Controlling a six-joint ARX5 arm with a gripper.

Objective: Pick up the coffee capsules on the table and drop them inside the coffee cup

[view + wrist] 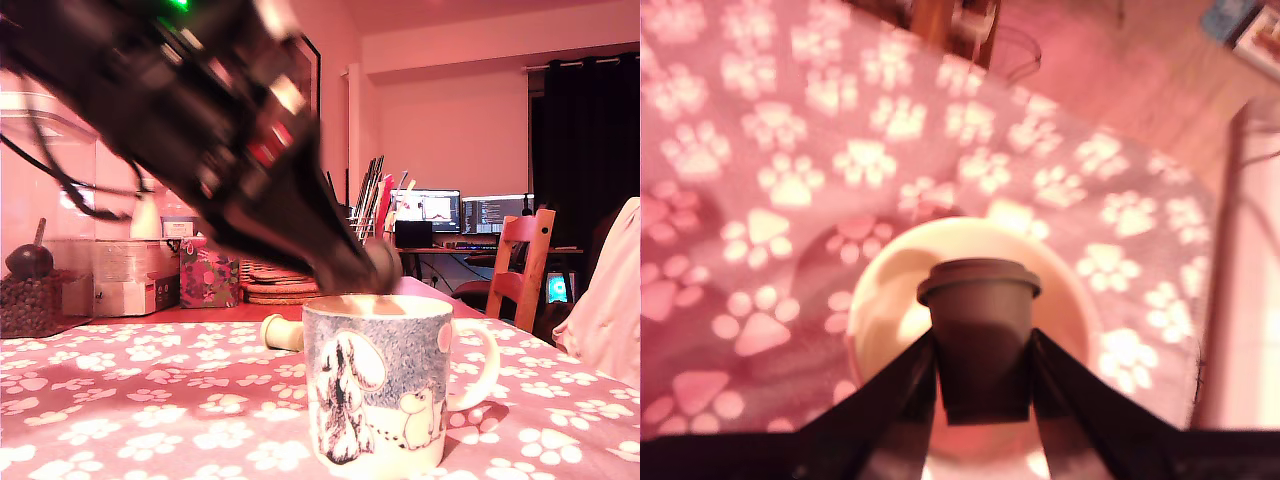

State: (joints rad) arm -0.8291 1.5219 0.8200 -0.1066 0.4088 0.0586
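So the end effector (983, 385) is clamped on the dark brown capsule (980, 340), one black finger (902, 395) pressed to each side of its tapered body, rimmed end pointing away from the wrist. In the wrist view the capsule sits right over the open mouth of the coffee cup (880, 300), cream-coloured inside, so it's hanging above the cup and not down in it as far as I can see. In the exterior view the arm (200, 130) is a big blurry dark mass slanting down from 10 o'clock, and its tip (372, 268) ends just above the rim of the cup (375, 390), which stands front and centre on the table (150, 400) with its handle toward 3 o'clock and cartoon drawings on the side. The pale cream capsule (281, 332) lies on its side on the paw-print cloth, just beside the cup at about 10 o'clock from it. Further back at 9 o'clock there's a clear container of coffee beans (35, 300) with a dark scoop (30, 258) on top, and a wooden chair (525, 265) out at 3 o'clock.
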